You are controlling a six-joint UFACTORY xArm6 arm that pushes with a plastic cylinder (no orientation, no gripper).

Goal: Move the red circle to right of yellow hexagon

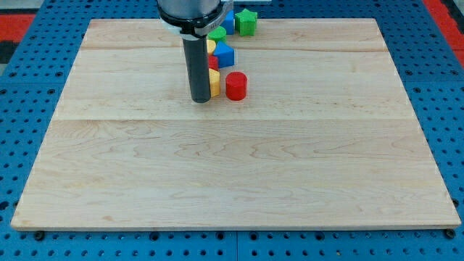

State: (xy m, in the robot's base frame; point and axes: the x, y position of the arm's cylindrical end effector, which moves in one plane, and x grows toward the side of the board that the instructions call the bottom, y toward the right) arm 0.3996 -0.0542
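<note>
My tip (201, 100) rests on the wooden board (232, 174); I have only a rod, no pincer. The yellow hexagon (214, 82) touches its right side, the red circle (235, 85) just beyond. Farther back sit a blue block (224, 55) and a green star (246, 22).

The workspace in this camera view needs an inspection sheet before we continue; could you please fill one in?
Surface: pale wooden board, mostly bare.
Job's things: red circle at the view's right of the yellow block, which my rod partly hides, so its shape is unclear.
Clutter: blue block, green star, another green block, further pieces partly hidden, all near the view's top.
Grippers: none; my tip is just left of the yellow block.
Cables: nothing seen.
Surroundings: blue pegboard.
</note>
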